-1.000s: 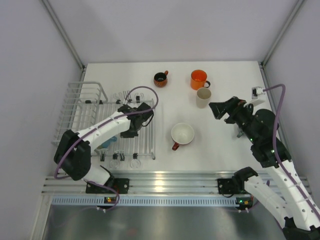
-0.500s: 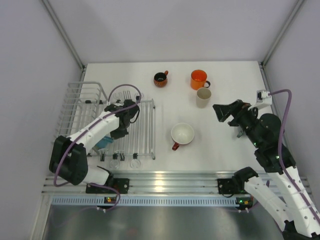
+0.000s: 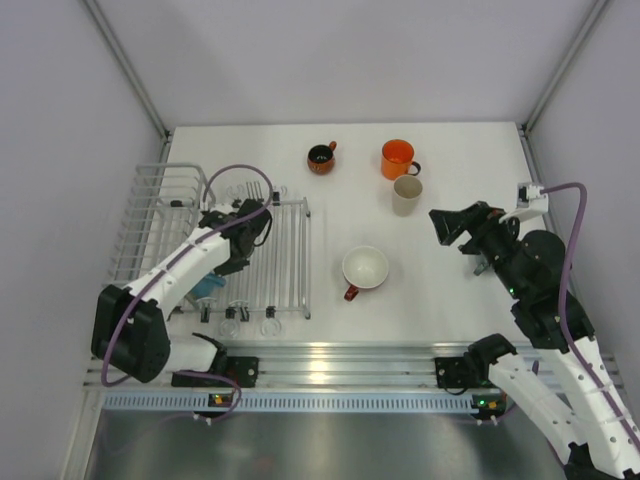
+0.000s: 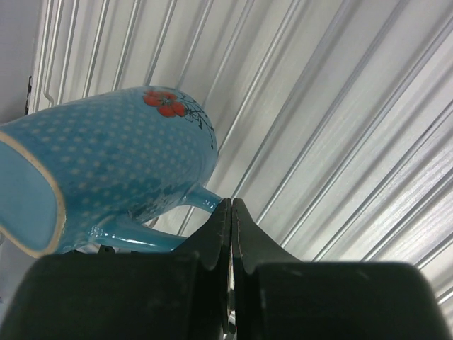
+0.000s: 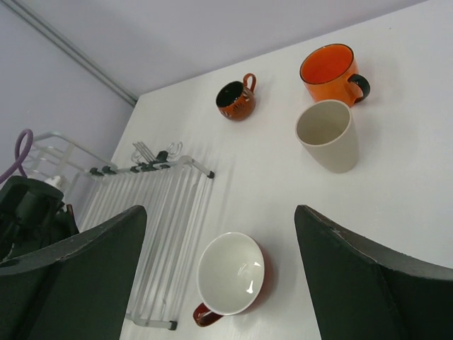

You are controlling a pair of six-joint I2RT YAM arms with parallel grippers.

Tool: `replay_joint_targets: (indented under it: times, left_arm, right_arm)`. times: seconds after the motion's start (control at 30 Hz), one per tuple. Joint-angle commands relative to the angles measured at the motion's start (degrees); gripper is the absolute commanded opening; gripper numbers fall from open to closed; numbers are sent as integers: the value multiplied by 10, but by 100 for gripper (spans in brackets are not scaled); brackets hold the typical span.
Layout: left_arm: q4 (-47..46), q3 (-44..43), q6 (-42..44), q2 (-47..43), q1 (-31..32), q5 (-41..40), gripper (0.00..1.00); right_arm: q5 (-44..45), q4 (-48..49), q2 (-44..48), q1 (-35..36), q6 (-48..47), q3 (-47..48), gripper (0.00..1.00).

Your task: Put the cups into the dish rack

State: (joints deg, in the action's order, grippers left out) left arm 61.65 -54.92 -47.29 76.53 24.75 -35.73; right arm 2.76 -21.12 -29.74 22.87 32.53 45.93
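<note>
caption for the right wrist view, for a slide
Open right pincer facing orange mug, cream mug, dark red mug and wide red mug; dish rack at left.

walls (image 3: 350, 60): pale grey | corner posts (image 3: 125, 65): metal | table (image 3: 440, 310): white | near rail (image 3: 340, 362): aluminium, glare

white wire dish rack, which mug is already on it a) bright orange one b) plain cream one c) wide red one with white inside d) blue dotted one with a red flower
d, the left wrist view shows the blue dotted ceramic mug with a red flower resting on the slats of the white wire dish rack.
</note>
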Motion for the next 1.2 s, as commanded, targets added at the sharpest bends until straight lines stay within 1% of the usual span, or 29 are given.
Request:
replay_joint_targets:
  times: [0.0,0.1,0.13,0.17,0.23,0.3,0.33,0.37,0.4,0.43,0.47,0.5,0.53,0.63,0.67,0.7,0.73,0.77,0.8,0.9,0.93,1.1,1.17]
  left_arm:
    - [8,-5,-4,-9,-9,-18,0]
    - [-2,-23,19,-16,1,-7,0]
    - [-6,-41,28,-21,10,-7,0]
    - [-8,-55,37,-24,33,-9,0]
    - [-7,-79,47,-38,57,-15,0]
    - [-26,-116,69,-49,78,7,4]
    - [-40,-123,81,-58,82,29,11]
    - [-64,-130,91,-61,85,69,14]
    - [-78,-128,107,-65,85,92,16]
    - [-87,-127,111,-71,86,107,14]
    - [-93,-123,113,-72,86,116,10]
    - [-91,-114,100,-71,86,94,3]
    - [-82,-107,85,-65,86,73,0]
    - [-27,-86,31,-46,86,4,0]
    - [-7,-83,-15,-30,85,-15,0]
    - [42,-84,-45,-24,85,-50,0]
    - [57,-83,-69,-16,85,-58,0]
    - [69,-83,-102,-14,85,-62,0]
    - [86,-80,-117,-12,84,-65,0]
    - [92,-74,-141,-12,75,-51,0]
    - [99,-71,-144,-11,63,-43,0]
    - [135,-63,-177,-10,22,-55,0]
    - [138,-51,-180,-10,-10,-48,0]
  right_arm:
    - [7,2,-2,7,-5,26,87]
    - [3,9,-8,7,0,21,87]
    - [-2,13,-12,6,2,20,86]
    - [-7,18,-25,6,4,19,87]
    - [-21,21,-41,7,10,21,86]
    - [-24,28,-66,7,13,27,86]
    - [-23,30,-73,6,15,28,86]
    - [-24,33,-85,7,15,30,86]
    - [-24,35,-91,6,15,34,86]
    - [-24,36,-97,7,11,38,86]
    - [-22,35,-110,6,10,42,86]
    - [-21,35,-116,7,9,49,87]
    - [-20,35,-122,6,8,51,86]
    - [-20,47,-134,6,10,50,87]
    - [-21,50,-136,7,11,48,87]
    - [-22,54,-137,6,12,43,86]
    - [-24,59,-138,6,12,41,87]
    - [-24,61,-138,6,11,38,87]
    - [-24,64,-138,6,10,36,86]
    - [-42,67,-138,6,4,32,87]
    - [-43,69,-138,7,3,31,86]
    - [-44,78,-122,5,-5,26,87]
    - [-43,78,-116,6,-10,23,87]
